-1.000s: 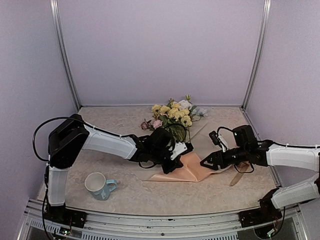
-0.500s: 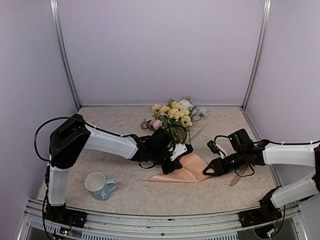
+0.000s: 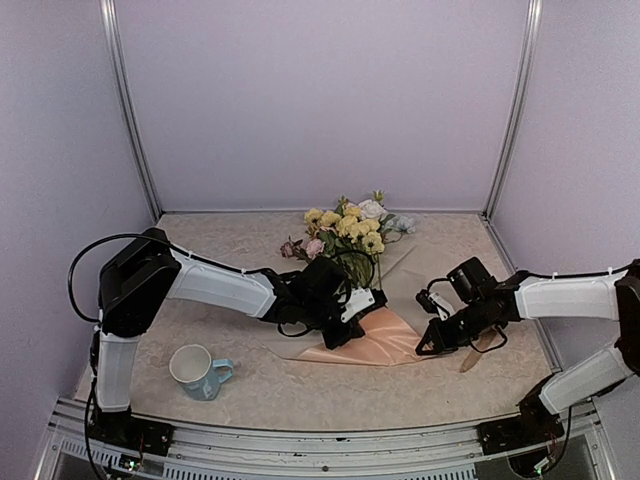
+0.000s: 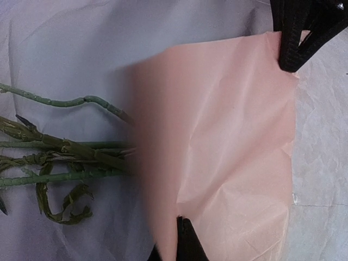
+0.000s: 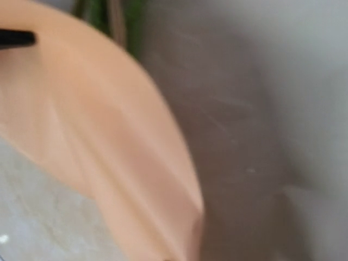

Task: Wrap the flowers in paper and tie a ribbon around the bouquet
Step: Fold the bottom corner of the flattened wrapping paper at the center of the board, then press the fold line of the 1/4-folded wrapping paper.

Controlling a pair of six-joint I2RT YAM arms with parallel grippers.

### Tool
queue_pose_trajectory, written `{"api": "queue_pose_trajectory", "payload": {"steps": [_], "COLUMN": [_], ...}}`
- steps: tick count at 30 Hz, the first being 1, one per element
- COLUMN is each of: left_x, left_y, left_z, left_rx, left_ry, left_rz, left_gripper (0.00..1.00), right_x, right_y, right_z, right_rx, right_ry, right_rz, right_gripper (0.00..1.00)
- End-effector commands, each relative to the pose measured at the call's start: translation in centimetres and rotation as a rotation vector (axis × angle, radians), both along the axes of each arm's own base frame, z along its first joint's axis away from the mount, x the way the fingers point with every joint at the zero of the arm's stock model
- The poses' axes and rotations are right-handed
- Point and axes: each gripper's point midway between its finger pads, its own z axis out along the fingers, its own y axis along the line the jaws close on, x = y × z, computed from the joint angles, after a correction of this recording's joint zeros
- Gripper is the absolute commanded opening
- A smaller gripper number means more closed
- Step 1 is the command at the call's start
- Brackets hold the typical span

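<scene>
The flowers (image 3: 346, 228) lie at the table's back centre, their green stems (image 4: 60, 155) running under the peach paper (image 3: 378, 342). The paper (image 4: 234, 136) is folded over the stems into a flat wedge. My left gripper (image 3: 347, 322) is over the stems and shut on the paper's folded edge; its dark tip (image 4: 184, 242) shows against the fold. My right gripper (image 3: 428, 346) is shut on the paper's right corner, and its black fingers (image 4: 291, 43) pinch that corner. In the right wrist view the paper (image 5: 109, 141) is a close blur. A bit of tan ribbon (image 3: 468, 360) lies under the right arm.
A pale blue mug (image 3: 196, 371) stands at the front left of the marble table (image 3: 250, 395). Lilac walls with metal posts (image 3: 128, 110) close in the back and both sides. The right forearm (image 3: 560, 296) stretches in from the right edge.
My right gripper has moved down and toward the front onto the paper's right corner and gone from open to shut on it. The left arm and the flowers have stayed where they were.
</scene>
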Motion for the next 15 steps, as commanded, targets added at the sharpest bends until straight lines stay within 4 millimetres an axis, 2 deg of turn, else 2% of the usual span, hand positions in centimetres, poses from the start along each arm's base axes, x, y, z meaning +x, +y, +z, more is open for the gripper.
{"api": "queue_pose_trajectory", "payload": {"steps": [1, 3, 4, 6, 9, 11, 13, 15], "left_x": [0.6, 1.1, 1.2, 0.3, -3.3, -5.6, -7.0, -7.8], "left_y": [0.9, 1.1, 1.1, 0.8, -0.2, -1.0, -1.5, -1.6], "left_z": [0.7, 2.3, 3.6, 6.7, 9.9, 9.9, 8.1, 5.4], "left_rx": [0.020, 0.011, -0.003, -0.042, -0.068, -0.064, -0.051, -0.009], "left_ry": [-0.038, -0.079, -0.116, -0.195, -0.276, -0.252, -0.157, -0.074], "left_rz": [0.050, 0.103, 0.134, 0.183, 0.159, 0.121, 0.092, 0.080], "left_gripper": [0.26, 0.39, 0.41, 0.51, 0.59, 0.59, 0.53, 0.46], "right_x": [0.6, 0.9, 0.8, 0.5, 0.7, 0.9, 1.0, 1.0], "right_y": [0.0, 0.0, 0.2, 0.6, 0.8, 0.7, 0.6, 0.4], "right_z": [-0.5, -0.7, -0.9, -1.2, -1.3, -1.2, -1.1, -1.3], "right_rx": [-0.057, -0.060, -0.051, -0.033, -0.034, -0.039, -0.050, -0.056], "right_ry": [0.011, 0.014, 0.025, 0.055, 0.063, 0.055, 0.052, 0.054], "right_rz": [0.033, 0.032, 0.038, 0.052, 0.051, 0.047, 0.042, 0.041], "right_gripper": [0.00, 0.00, 0.00, 0.00, 0.00, 0.00, 0.00, 0.00]}}
